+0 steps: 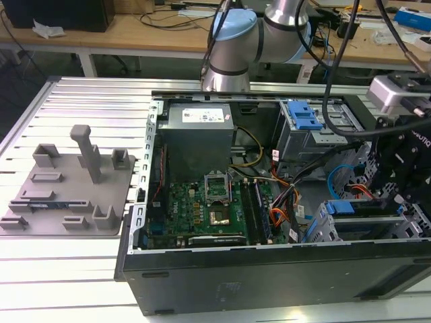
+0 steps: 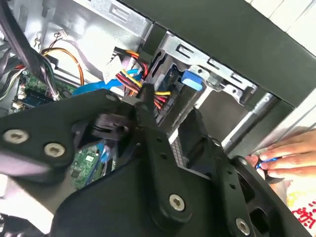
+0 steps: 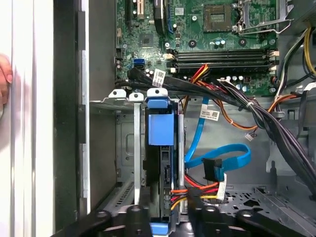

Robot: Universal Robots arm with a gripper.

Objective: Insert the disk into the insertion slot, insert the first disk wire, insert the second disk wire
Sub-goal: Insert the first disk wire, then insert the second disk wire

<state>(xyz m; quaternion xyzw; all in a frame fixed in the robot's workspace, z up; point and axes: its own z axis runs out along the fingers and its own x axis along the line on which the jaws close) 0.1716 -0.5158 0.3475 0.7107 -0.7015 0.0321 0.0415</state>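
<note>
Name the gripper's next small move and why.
Probably a slight pull back from the disk as the jaws open, to come clear of the plug of the red-and-yellow wires. The disk stands in the insertion slot, those wires end at its edge ahead of the gripper, and the blue cable lies apart. Whether the plug is seated is unclear.

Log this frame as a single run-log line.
disk in insertion slot | gripper at disk, by red-yellow wire bundle | blue cable connector apart from disk | person's hand outside case
</note>
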